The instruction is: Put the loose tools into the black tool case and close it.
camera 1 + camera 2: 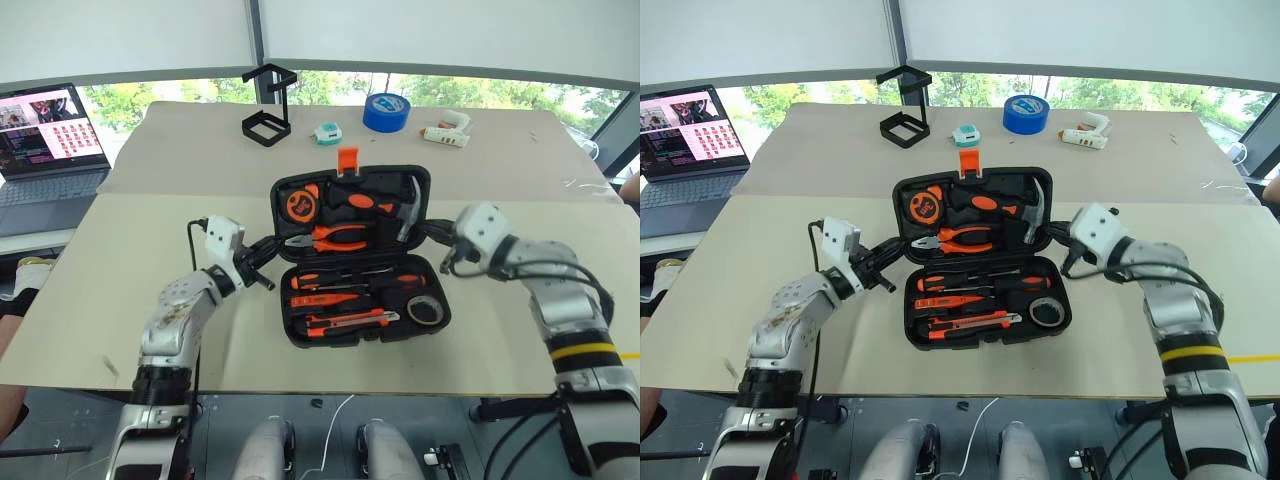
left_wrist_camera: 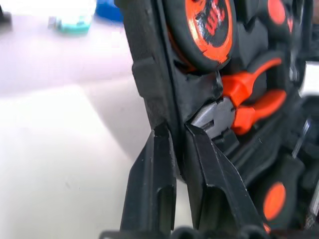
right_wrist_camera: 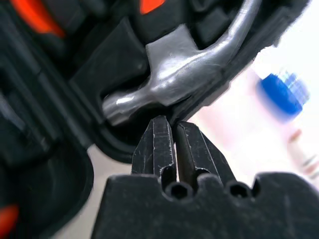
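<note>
The black tool case (image 1: pixel 283 192) lies open in the middle of the table, its lid on the far side with the orange latch (image 1: pixel 347 159) at the far edge. In the near half lie two long screwdrivers (image 1: pixel 352 279), an orange screwdriver (image 1: pixel 325 299), the utility knife (image 1: pixel 345 321) and a small dark tape roll (image 1: pixel 425 311). My left gripper (image 2: pixel 175 130) is at the lid's left rim, one finger inside and one outside, shut on it. My right gripper (image 3: pixel 172 122) is shut, its tips against the lid's right rim beside the hammer (image 3: pixel 169 79).
At the table's far side stand a black open-frame stand (image 1: pixel 268 103), a small teal tape measure (image 1: pixel 327 132), a big blue tape roll (image 1: pixel 386 111) and a white glue gun (image 1: pixel 446 133). A laptop (image 1: pixel 50 150) sits on a side table at the left.
</note>
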